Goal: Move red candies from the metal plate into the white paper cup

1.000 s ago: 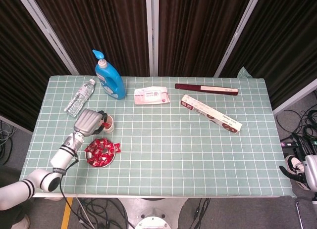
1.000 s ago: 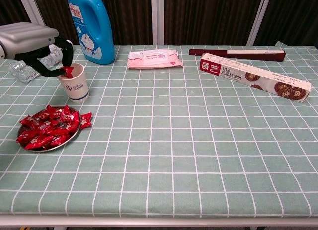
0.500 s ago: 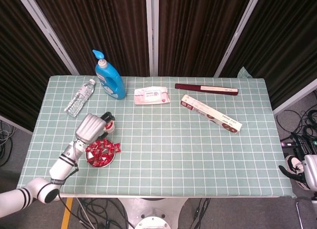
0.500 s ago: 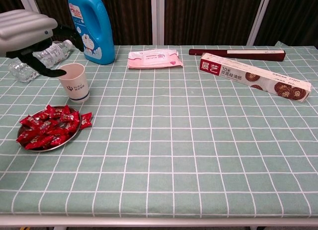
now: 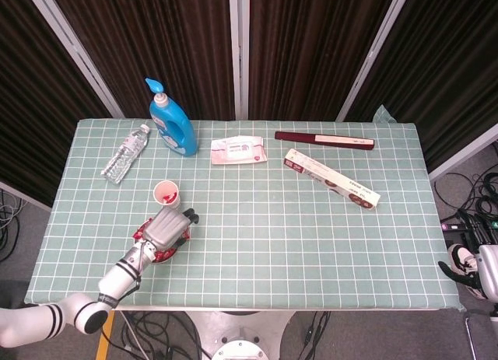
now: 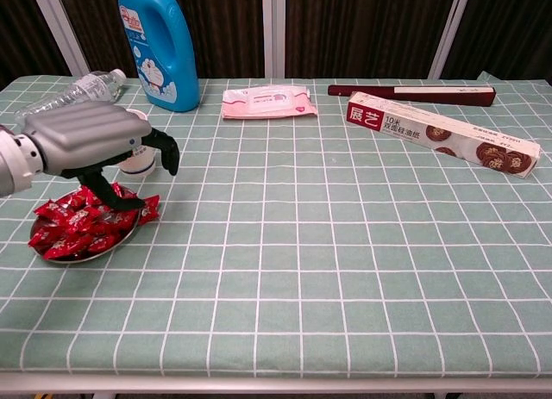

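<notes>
While hovering over the metal plate (image 6: 41,241), left hand (image 6: 90,140), fingers (image 6: 166,151) spread (holding nothing), red candies (image 6: 82,220) beneath.

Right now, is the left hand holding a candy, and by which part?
Nothing held: the left hand hovers over the plate of candies, fingers apart and empty.

Silver ribbed left hand (image 6: 95,140), black fingers (image 6: 169,152)

Bright, even overhead light, soft faint shadows, both views sharp, backdrop dark.
</notes>
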{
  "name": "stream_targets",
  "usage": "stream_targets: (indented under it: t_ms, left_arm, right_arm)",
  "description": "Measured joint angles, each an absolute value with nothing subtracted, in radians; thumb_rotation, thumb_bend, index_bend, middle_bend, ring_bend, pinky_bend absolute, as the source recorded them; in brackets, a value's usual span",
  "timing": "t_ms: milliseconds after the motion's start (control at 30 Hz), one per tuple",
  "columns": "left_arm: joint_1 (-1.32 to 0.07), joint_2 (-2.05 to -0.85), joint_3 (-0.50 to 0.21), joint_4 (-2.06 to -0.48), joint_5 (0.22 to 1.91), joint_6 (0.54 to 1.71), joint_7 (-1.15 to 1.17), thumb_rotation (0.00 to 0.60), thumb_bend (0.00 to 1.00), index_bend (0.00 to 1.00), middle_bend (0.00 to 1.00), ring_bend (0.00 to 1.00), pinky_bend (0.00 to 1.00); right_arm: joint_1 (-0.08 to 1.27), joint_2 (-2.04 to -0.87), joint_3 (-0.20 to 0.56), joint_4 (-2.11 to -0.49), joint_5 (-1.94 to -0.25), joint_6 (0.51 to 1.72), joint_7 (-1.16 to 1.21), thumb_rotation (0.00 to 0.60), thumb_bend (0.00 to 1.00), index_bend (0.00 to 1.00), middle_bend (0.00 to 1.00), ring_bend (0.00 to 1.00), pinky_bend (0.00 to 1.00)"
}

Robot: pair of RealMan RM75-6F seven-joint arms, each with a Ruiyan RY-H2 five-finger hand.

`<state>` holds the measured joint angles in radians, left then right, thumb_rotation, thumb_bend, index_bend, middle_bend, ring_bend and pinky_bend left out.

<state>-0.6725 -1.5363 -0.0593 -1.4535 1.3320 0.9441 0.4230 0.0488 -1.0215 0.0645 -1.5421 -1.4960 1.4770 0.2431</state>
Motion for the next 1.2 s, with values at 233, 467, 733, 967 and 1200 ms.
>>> stream_targets:
  t_ms: [233,467,733,967,1200]
  left_arm:
    - [-0.683,-1.591,-0.073,-1.467,1.175,0.924,0.592,0.600,0.27,0.43,0.47,0.95,1.00]
    - [-0.693,-1.628,-0.080,-1.476,1.075,0.942,0.690,0.600,0.27,0.43,0.47,0.95,1.00]
    - [-0.700,-1.633,-0.070,-1.488,1.012,0.968,0.747,0.600,0.27,0.43,0.49,0.95,1.00]
    - [-0.703,-1.629,-0.057,-1.507,0.999,0.969,0.743,0.600,0.27,0.43,0.51,0.95,1.00]
    - [-0.705,-1.613,-0.037,-1.544,1.012,0.960,0.727,0.600,0.27,0.43,0.51,0.95,1.00]
  right_arm:
    - [0.049,-1.021,0.064,-1.541,-1.496,1.476,0.244,0.600,0.10,0.00,0.12,0.08,0.40]
    - [0.048,-1.019,0.063,-1.543,-1.495,1.475,0.244,0.600,0.10,0.00,0.12,0.08,0.40]
    - [0.049,-1.019,0.063,-1.544,-1.493,1.471,0.242,0.600,0.10,0.00,0.12,0.08,0.40]
    - [0.048,-1.018,0.062,-1.548,-1.491,1.469,0.239,0.600,0.10,0.00,0.12,0.08,0.40]
    - [0.046,-1.018,0.062,-1.546,-1.488,1.469,0.240,0.600,0.10,0.00,0.12,0.08,0.40]
